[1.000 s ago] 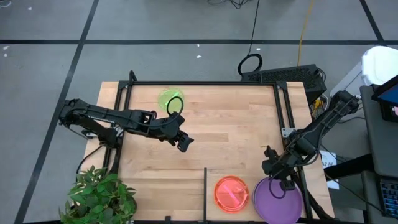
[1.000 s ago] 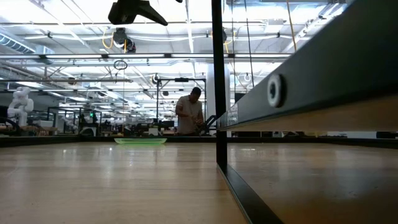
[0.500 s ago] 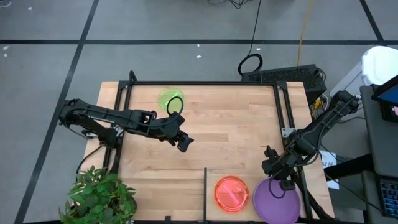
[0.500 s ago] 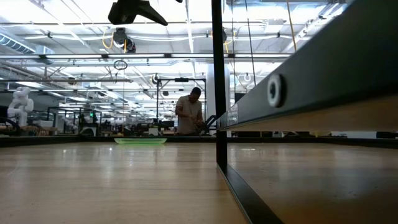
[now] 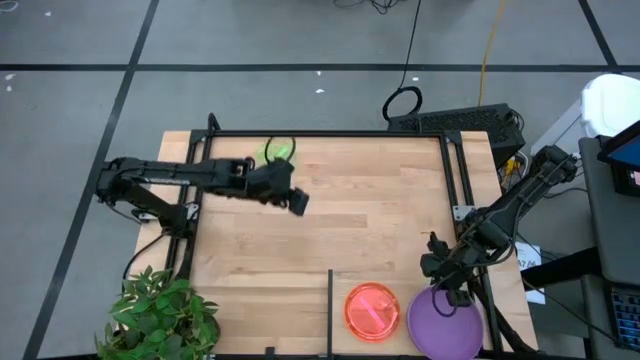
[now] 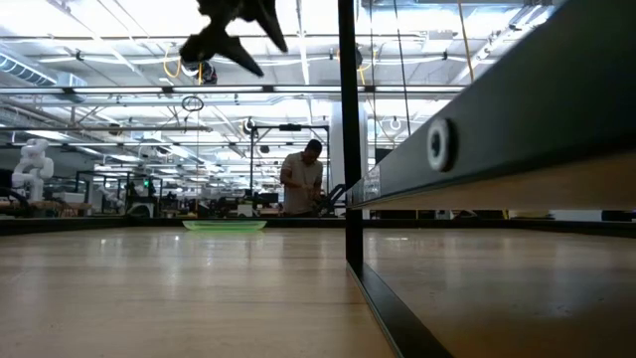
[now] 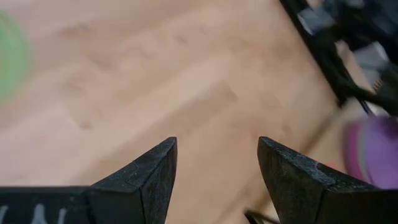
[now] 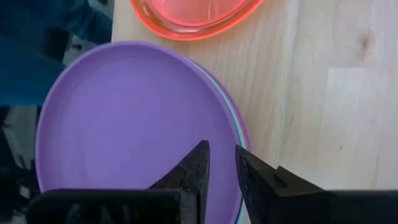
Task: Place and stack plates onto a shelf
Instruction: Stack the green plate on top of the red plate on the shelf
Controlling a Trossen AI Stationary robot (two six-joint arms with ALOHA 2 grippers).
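A green translucent plate (image 5: 279, 149) lies flat near the table's far edge, partly hidden under my left arm; it also shows in the low view (image 6: 225, 226). My left gripper (image 5: 297, 203) is open (image 7: 216, 162), raised above bare wood to the near right of that plate. An orange-red plate (image 5: 372, 310) and a purple plate (image 5: 445, 325) lie at the near edge, right of the black divider bar (image 5: 330, 300). The purple plate (image 8: 130, 124) tops a stack with teal and magenta rims showing. My right gripper (image 8: 221, 163) is over its far rim, fingers nearly together.
A potted plant (image 5: 160, 318) stands at the near left corner. A keyboard (image 5: 460, 120) and cables lie beyond the far right corner. Bare wood (image 5: 380, 210) spans the table's middle. In the low view a person (image 6: 303, 179) stands far behind the table.
My left arm has swung toward the table's far edge, and its gripper has moved that way and tipped, now covering more of the green plate. It stays open. My right arm and the plates have kept still.
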